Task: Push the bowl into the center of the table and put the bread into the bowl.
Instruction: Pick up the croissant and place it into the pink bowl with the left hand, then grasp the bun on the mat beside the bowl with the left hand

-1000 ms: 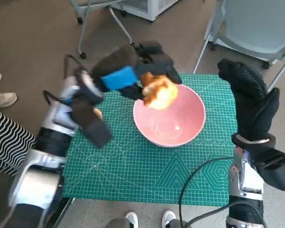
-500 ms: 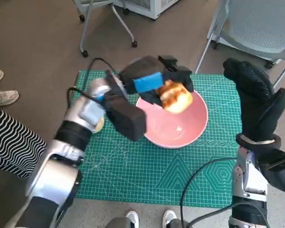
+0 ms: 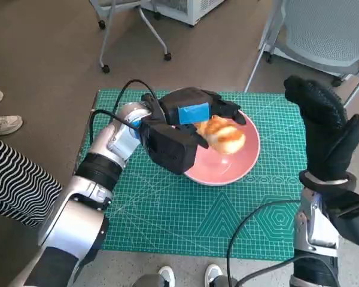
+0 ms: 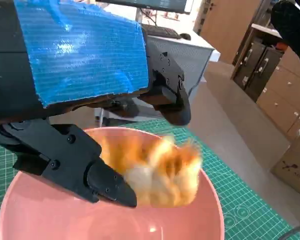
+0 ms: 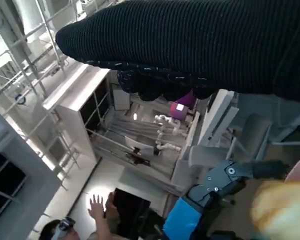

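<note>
The pink bowl (image 3: 249,160) stands on the green mat, right of its middle. My left hand (image 3: 188,115) hovers over the bowl's left rim with its fingers spread. The golden bread (image 3: 222,136) lies just off the fingertips, over the inside of the bowl. In the left wrist view the bread (image 4: 159,174) is blurred between and below the parted black fingers (image 4: 97,175), above the bowl (image 4: 35,217). My right hand (image 3: 325,128) is raised upright beyond the mat's right edge, holding nothing. The right wrist view shows the glove (image 5: 200,45) and my left hand (image 5: 191,220).
The green cutting mat (image 3: 185,209) covers the small table. A grey chair (image 3: 326,33) stands behind at the right, and a wheeled frame (image 3: 131,27) behind at the left. A person's striped clothing (image 3: 12,185) and shoes (image 3: 0,122) are at the left, feet (image 3: 212,275) in front.
My left hand has carried the bread to the right and lower, over the bowl. Its fingers have parted and the bread now sits free of them, blurred. The right hand barely moved.
</note>
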Robot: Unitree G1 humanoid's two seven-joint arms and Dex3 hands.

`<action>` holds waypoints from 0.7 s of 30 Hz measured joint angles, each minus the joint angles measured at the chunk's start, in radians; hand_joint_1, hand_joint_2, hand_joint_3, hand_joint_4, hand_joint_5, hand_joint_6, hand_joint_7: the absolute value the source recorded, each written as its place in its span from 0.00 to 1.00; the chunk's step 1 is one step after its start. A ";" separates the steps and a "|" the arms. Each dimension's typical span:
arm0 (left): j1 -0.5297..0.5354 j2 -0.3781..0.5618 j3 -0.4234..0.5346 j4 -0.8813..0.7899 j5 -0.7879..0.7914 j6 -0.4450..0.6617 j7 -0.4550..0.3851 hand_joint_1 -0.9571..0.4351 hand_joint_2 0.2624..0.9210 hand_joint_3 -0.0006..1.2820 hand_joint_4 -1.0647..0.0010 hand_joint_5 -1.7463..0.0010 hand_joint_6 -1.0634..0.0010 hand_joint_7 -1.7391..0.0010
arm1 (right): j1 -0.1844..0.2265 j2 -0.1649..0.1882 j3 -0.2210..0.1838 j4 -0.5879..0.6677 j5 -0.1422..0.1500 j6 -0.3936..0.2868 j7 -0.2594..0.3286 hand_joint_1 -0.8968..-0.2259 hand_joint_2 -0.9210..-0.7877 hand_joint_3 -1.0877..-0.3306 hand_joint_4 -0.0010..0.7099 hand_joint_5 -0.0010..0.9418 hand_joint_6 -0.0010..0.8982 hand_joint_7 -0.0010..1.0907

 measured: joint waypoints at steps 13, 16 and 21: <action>0.010 0.062 0.039 -0.139 -0.049 0.059 -0.134 0.51 0.78 0.01 1.00 1.00 0.86 0.96 | 0.000 0.002 0.002 0.000 0.002 0.003 0.000 0.36 0.00 0.49 0.24 0.00 0.06 0.51; 0.026 0.089 0.056 -0.201 -0.074 0.068 -0.164 0.50 0.77 0.00 1.00 1.00 0.86 0.96 | 0.000 0.003 0.005 0.000 0.002 0.003 0.000 0.36 0.00 0.50 0.23 0.00 0.06 0.51; 0.070 0.154 0.097 -0.335 -0.125 0.096 -0.226 0.51 0.76 0.00 1.00 1.00 0.86 0.96 | -0.001 0.005 0.009 0.004 0.002 0.003 0.000 0.34 0.00 0.50 0.23 0.00 0.06 0.51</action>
